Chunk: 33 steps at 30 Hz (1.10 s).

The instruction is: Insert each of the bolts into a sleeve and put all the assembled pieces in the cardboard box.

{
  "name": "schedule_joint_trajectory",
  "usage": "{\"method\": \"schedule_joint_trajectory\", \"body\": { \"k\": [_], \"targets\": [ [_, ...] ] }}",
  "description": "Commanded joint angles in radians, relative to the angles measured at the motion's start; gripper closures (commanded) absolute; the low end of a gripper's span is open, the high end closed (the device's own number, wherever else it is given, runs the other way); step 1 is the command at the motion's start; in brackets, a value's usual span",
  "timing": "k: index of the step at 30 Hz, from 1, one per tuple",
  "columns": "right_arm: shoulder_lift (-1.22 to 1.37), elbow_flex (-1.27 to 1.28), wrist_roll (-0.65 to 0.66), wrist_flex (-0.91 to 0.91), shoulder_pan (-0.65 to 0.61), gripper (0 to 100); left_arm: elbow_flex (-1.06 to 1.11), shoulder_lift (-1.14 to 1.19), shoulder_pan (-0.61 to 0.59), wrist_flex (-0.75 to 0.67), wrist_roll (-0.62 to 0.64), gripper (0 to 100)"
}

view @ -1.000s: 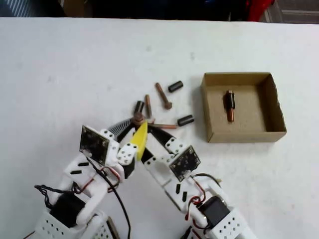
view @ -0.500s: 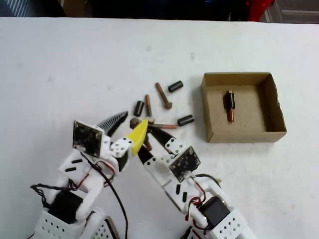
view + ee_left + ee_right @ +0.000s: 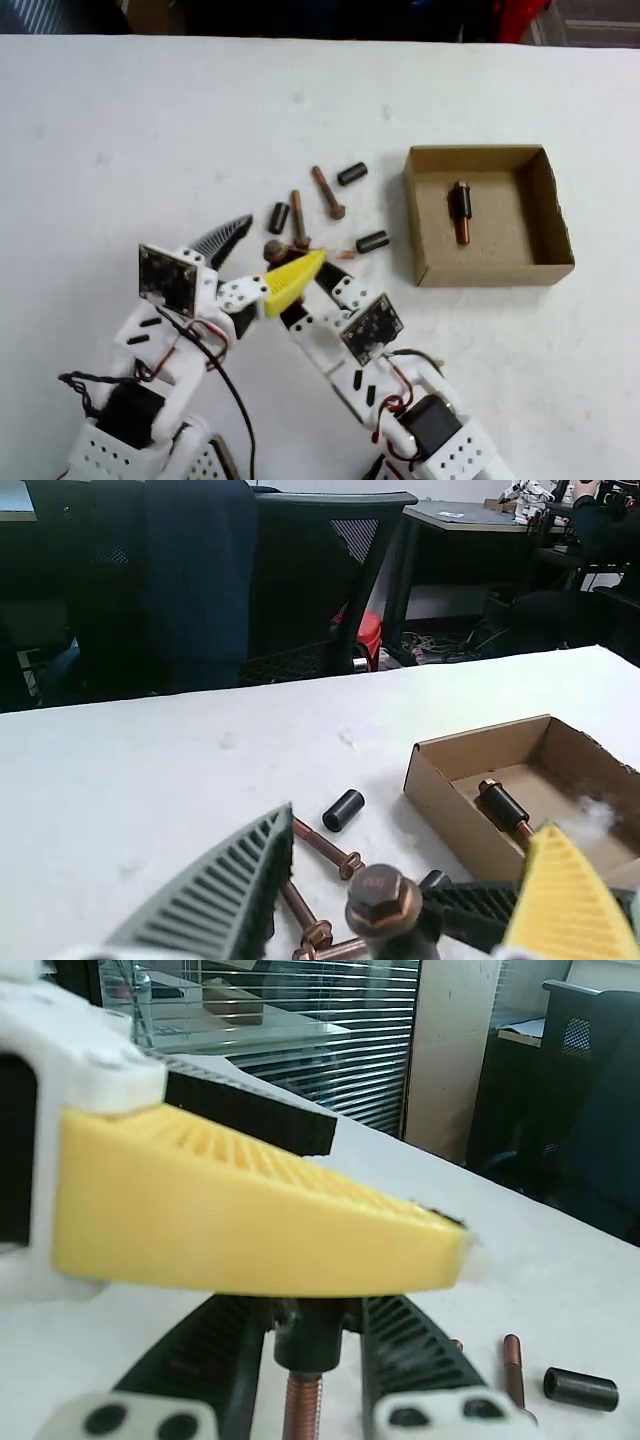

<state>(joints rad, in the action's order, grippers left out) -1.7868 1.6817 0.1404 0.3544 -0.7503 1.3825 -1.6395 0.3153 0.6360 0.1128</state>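
Note:
My right gripper (image 3: 305,1338) is shut on a black sleeve with a copper bolt through it; the threaded shaft (image 3: 299,1405) sticks out between the black fingers. In the high view the bolt head (image 3: 274,250) sits at the tip of that gripper (image 3: 290,262). My left gripper (image 3: 286,237) stands open, its grey finger (image 3: 226,238) and yellow finger (image 3: 293,276) on either side of the bolt head (image 3: 379,898) without touching it. The cardboard box (image 3: 546,216) at the right holds one assembled piece (image 3: 461,211).
Loose on the table beyond the grippers lie two bolts (image 3: 327,192) (image 3: 297,217) and three black sleeves (image 3: 351,173) (image 3: 278,216) (image 3: 372,241). Another bolt shaft (image 3: 343,254) pokes out by the yellow finger. Bare table stretches left and far.
The left gripper, already open at the bolt head a second ago, has opened a little wider and drawn slightly back left; its yellow finger swung right. The right arm kept still with its piece.

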Motion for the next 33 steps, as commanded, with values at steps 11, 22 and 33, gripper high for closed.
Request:
{"method": "schedule_joint_trajectory", "body": {
  "k": [11, 22, 33],
  "targets": [
    [-0.012, 0.009, 0.014, 0.031, -0.002, 98.1, -0.112, -0.007, -0.148, -0.028, -0.006, 75],
    [-0.013, 0.009, 0.009, 0.116, -0.002, 98.1, -0.295, -0.008, -0.283, 0.097, -0.006, 97],
    [-0.013, 0.003, 0.012, 0.119, 0.133, 98.2, -0.494, -0.021, -0.283, 0.608, -0.009, 98]
  ]
}}
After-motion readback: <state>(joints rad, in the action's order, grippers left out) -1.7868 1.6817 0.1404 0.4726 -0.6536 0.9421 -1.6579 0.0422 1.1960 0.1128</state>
